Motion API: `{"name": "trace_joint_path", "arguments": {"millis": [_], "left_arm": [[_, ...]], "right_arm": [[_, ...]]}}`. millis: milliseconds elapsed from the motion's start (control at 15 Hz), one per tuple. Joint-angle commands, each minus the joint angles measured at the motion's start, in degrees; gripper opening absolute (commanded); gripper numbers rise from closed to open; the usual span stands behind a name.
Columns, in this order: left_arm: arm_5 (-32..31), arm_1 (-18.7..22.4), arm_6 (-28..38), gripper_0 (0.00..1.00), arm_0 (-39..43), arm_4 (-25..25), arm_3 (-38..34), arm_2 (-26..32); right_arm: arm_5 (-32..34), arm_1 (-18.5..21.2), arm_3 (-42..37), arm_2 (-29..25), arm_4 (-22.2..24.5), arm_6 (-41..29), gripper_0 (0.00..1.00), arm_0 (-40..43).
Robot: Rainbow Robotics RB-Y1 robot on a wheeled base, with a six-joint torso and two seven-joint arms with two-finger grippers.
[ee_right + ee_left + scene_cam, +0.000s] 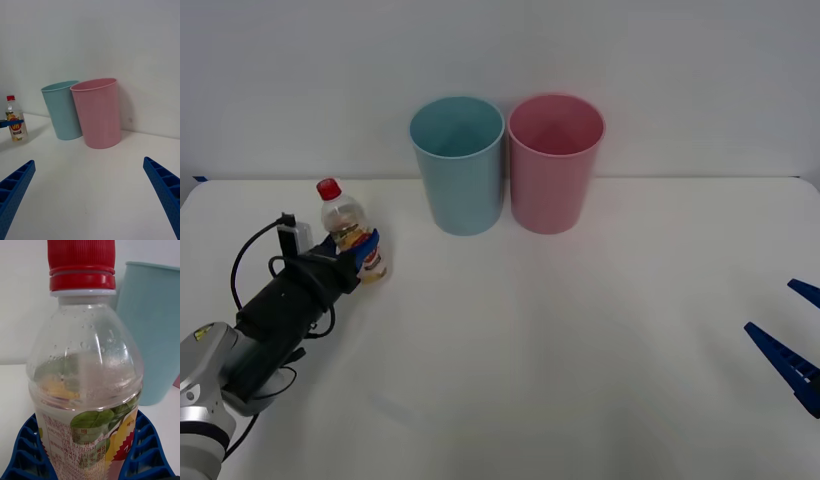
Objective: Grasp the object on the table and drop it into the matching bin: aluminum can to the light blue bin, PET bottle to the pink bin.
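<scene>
- The PET bottle, upright on the table, is clasped by the left gripper; firm contact seems likely.
- The right gripper is held with jaws wide, well apart from the pink bin.

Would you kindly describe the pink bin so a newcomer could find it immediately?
On the white table, two tall cups stand side by side near the far wall. The pink bin is the one on the robot's right; its same-shaped neighbour, the light blue bin, differs only in colour.

A plain white wall runs across the far side of the scene, bare and evenly lit. A small dark blue mark (too small to identify) sits at the far left where the wall ends.
</scene>
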State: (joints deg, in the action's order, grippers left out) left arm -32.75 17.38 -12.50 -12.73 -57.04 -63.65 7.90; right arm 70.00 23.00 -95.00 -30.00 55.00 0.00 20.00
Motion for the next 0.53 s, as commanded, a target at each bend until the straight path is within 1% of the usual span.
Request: {"name": "trace_joint_path", "arguments": {"millis": [67, 200, 533], "left_arm": [[-0.03, 0.82, 1.43, 0.00, 0.08, 0.52, -2.79, 0.01], [-0.03, 1.70, 6.88, 0.00, 0.52, 0.08, -6.75, 0.01], [-0.03, 3.45, 17.33, 0.00, 1.13, -0.01, -16.33, 0.01]], "right_arm": [[0.00, 0.00, 0.00, 0.00, 0.00, 0.00, 1.00, 0.00], [0.00, 0.00, 0.00, 0.00, 0.00, 0.00, 1.00, 0.00], [0.00, 0.00, 0.00, 0.00, 0.00, 0.00, 1.00, 0.00]]}}
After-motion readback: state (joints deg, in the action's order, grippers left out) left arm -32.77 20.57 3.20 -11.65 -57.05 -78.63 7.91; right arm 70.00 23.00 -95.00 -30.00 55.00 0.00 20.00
